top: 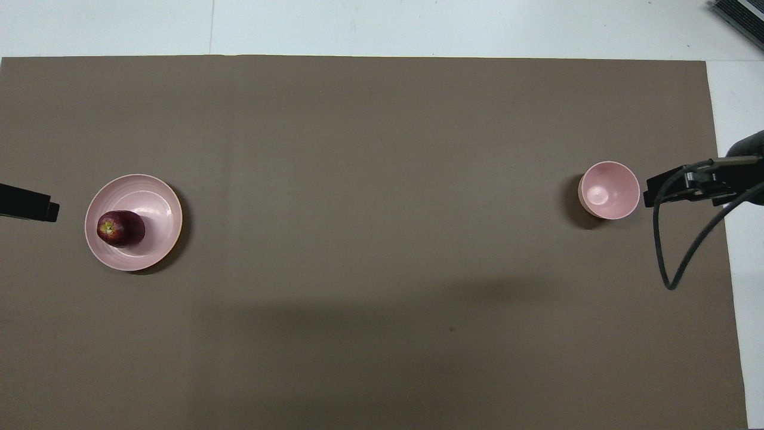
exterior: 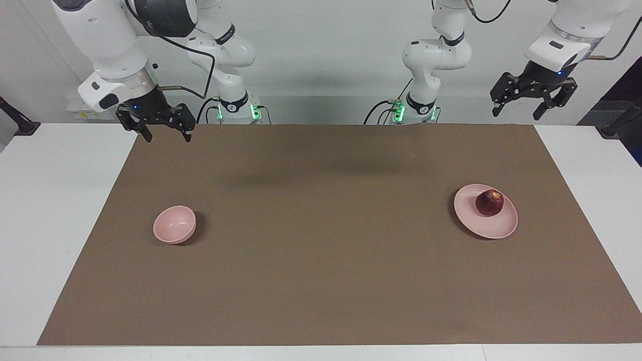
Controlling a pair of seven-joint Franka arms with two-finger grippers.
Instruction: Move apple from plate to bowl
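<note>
The dark red apple point(exterior: 489, 202) lies on the pale pink plate point(exterior: 496, 228) toward the left arm's end of the table; both also show in the overhead view, the apple point(top: 120, 228) on the plate point(top: 152, 200). The small pink bowl point(exterior: 174, 224) stands empty toward the right arm's end; it also shows in the overhead view point(top: 609, 190). My left gripper point(exterior: 517, 113) hangs open and empty, high over the mat, apart from the plate. My right gripper point(exterior: 168, 137) hangs open and empty, high over the mat, apart from the bowl.
A brown mat point(exterior: 321, 260) covers most of the white table point(exterior: 55, 200). Both arm bases stand at the table's robot edge. A black cable point(top: 686, 251) loops down from the right arm beside the bowl in the overhead view.
</note>
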